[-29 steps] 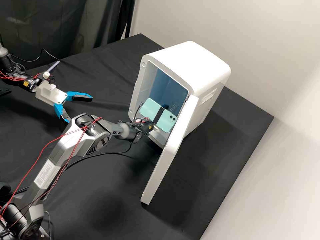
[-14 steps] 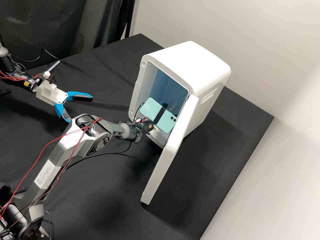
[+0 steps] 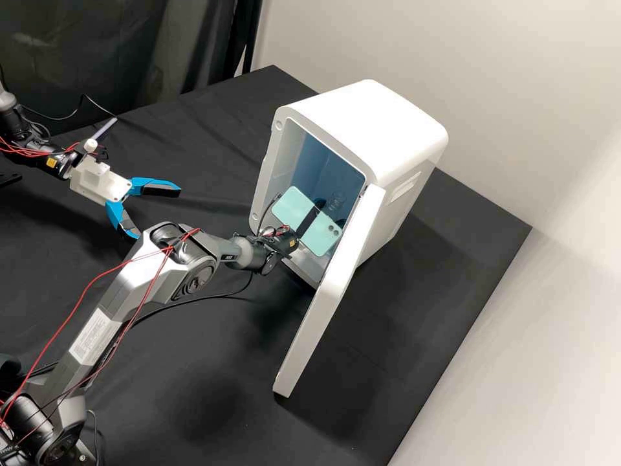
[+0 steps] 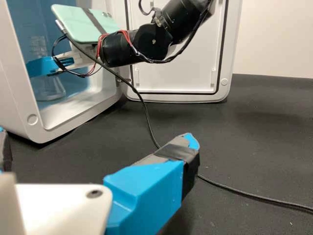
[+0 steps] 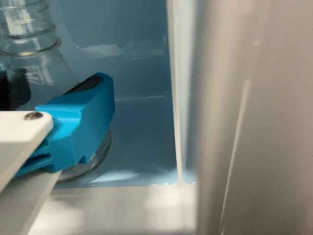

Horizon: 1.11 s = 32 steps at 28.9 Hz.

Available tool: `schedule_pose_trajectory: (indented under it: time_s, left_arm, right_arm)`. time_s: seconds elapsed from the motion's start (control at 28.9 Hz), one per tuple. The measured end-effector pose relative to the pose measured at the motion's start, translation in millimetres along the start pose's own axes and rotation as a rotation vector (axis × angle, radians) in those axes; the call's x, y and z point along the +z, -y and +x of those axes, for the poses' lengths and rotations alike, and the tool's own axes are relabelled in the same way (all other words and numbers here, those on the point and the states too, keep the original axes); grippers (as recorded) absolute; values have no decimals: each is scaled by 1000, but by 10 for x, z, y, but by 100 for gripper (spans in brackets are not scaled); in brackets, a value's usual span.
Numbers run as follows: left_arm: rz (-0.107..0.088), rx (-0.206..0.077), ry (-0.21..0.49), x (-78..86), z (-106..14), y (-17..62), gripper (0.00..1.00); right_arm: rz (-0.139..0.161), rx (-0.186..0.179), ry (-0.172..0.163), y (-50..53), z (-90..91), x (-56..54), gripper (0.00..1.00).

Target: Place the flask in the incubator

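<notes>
Incubator (image 3: 381, 129) shell: white moulded plastic, smooth, low sheen. Its inner lining is pale blue and glossier, carrying reflections. Flask (image 5: 27, 29): clear, colourless, glossy; probably glass, though plastic cannot be ruled out from this view. Bench (image 3: 194, 362): covered in black cloth, matt, faintly creased. Left gripper (image 3: 155, 212): white matt plastic body; blue plastic fingers (image 4: 146, 191) of dull finish, tips faced with grey and black tape-like pads. Arm links (image 3: 162, 272): grey, satin, metal-looking. Phone (image 3: 291, 204) on the wrist: mint-green back, glossy.
</notes>
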<state>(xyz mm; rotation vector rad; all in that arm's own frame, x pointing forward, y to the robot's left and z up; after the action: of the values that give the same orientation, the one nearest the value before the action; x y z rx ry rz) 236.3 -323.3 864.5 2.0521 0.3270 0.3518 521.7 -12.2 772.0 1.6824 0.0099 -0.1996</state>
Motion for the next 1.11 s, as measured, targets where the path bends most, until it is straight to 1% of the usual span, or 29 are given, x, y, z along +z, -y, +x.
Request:
schedule_pose_trajectory:
  time_s: [0.03, 0.07, 0.14, 0.24, 0.35, 0.45, 0.93, 1.11]
  left_arm:
    - [0, 0, 0, 0, 0, 0, 100]
    - [0, 0, 0, 0, 0, 0, 100]
    - [0, 0, 0, 0, 0, 0, 100]
    - [0, 0, 0, 0, 0, 0, 100]
    - [0, 0, 0, 0, 0, 0, 100]
    - [0, 0, 0, 0, 0, 0, 100]
    - [0, 0, 0, 0, 0, 0, 100]
    - [0, 0, 0, 0, 0, 0, 100]
  right_arm:
    - [-13, -3, 0, 9, 10, -6, 0]
    - [-17, -2, 2, 4, 15, -8, 0]
    - [-36, -4, 2, 5, 27, -24, 0]
    - [-52, -7, 2, 18, 33, -23, 0]
    - [-50, -7, 5, 15, 35, -26, 0]
    - [-40, -2, 8, 11, 35, -23, 0]
    - [-40, 0, 6, 5, 49, -30, 0]
    - [-39, -4, 11, -6, 59, -43, 0]
